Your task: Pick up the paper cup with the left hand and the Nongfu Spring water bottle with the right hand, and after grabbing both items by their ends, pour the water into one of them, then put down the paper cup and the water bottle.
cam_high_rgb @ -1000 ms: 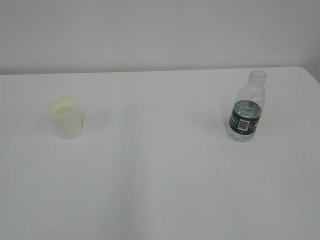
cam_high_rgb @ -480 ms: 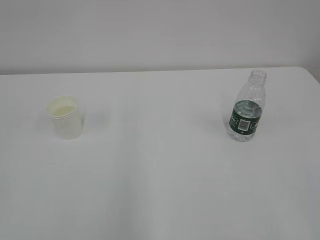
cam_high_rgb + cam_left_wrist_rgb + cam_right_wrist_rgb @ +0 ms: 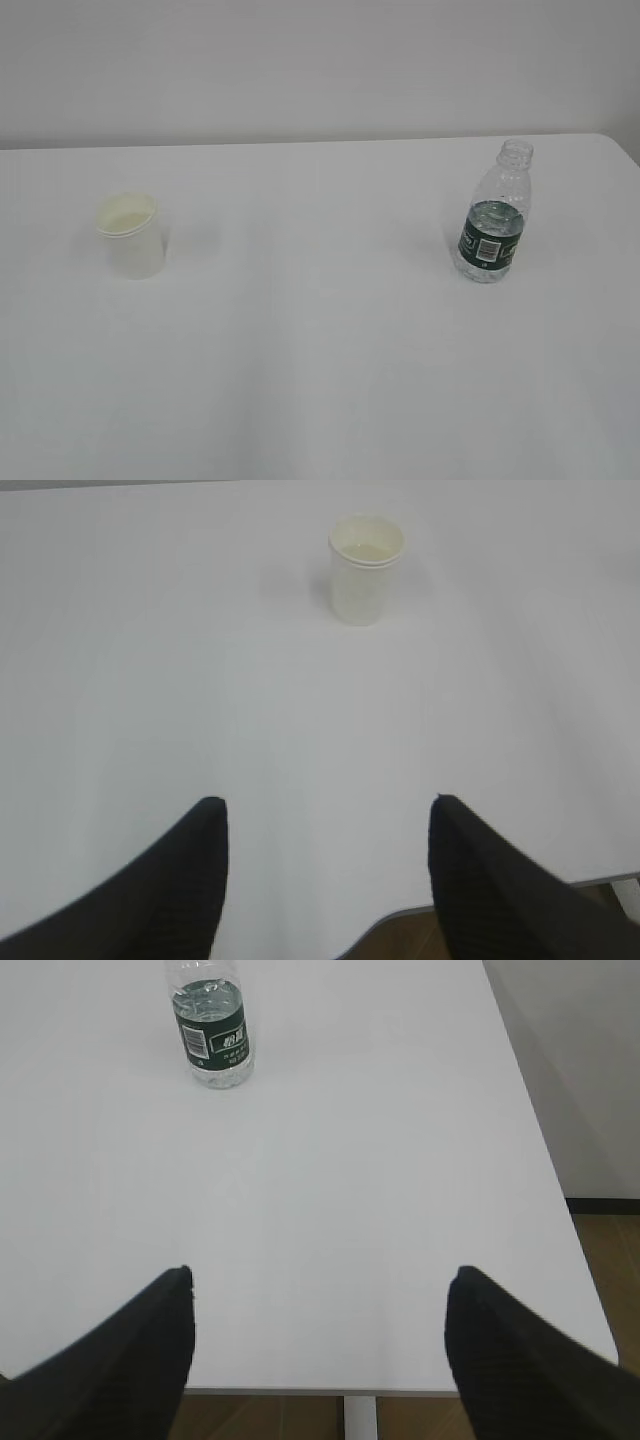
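Cup (image 3: 130, 235) is seen upright on table (image 3: 320, 330), well ahead of left gripper (image 3: 328, 825), slightly right of centre; bottle (image 3: 211, 1030) stands ahead-left of right gripper (image 3: 320, 1295). Both jaw pairs are spread, empty.

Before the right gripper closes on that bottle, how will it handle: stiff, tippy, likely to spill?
The bottle has thin, ribbed clear walls, so it will probably dent under a hard squeeze. It looks about half full, so fairly light but bottom-heavy, likely steady upright. The neck has no cap; tilting risks spilling.
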Robot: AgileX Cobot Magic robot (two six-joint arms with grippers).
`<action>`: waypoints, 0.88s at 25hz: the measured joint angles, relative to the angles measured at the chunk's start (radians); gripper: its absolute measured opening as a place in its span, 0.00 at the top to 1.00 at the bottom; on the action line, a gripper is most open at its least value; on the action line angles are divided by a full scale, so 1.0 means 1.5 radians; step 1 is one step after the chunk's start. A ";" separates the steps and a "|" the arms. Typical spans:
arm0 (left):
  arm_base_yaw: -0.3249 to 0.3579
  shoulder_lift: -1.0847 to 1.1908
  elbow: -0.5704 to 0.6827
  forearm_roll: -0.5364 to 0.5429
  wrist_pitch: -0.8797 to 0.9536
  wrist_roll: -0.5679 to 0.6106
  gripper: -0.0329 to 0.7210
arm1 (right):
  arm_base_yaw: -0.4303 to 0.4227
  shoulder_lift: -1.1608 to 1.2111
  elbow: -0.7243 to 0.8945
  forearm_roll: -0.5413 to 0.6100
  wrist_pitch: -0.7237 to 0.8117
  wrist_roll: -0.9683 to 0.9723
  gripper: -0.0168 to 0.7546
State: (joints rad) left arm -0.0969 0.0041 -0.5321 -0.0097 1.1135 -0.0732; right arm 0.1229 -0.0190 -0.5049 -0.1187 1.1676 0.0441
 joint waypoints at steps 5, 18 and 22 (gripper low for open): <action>0.000 0.000 0.002 0.001 -0.001 0.000 0.36 | 0.000 0.000 0.004 -0.001 -0.007 0.000 0.21; 0.000 0.000 0.002 0.002 -0.001 0.000 0.36 | 0.000 0.000 0.004 -0.001 -0.009 0.000 0.21; 0.000 0.000 0.002 0.002 -0.001 0.000 0.36 | 0.000 0.000 0.004 -0.001 -0.009 0.000 0.21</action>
